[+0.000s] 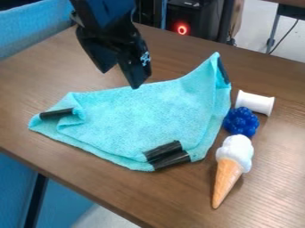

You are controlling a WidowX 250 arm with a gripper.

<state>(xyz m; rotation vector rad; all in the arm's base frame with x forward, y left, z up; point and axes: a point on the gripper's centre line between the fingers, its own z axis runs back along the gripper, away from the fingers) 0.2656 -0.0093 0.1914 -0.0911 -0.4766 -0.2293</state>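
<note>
— Where do we record the cloth [143,111]?
— Partly folded on the tabletop [179,200], its black strips [56,113] presumably marking corners. We find the end effector [120,80] wide and empty near its far edge, perhaps for clearance.

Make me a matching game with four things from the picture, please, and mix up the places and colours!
Column 1
1. Cloth
2. Ice cream cone
3. Spool
4. Gripper

Column 2
A. White all over, lying on its side
B. Black, hanging above the table
C. Turquoise, with black strips on it
D. White on top, tan below

Right pairs: 1-C, 2-D, 3-A, 4-B
</note>
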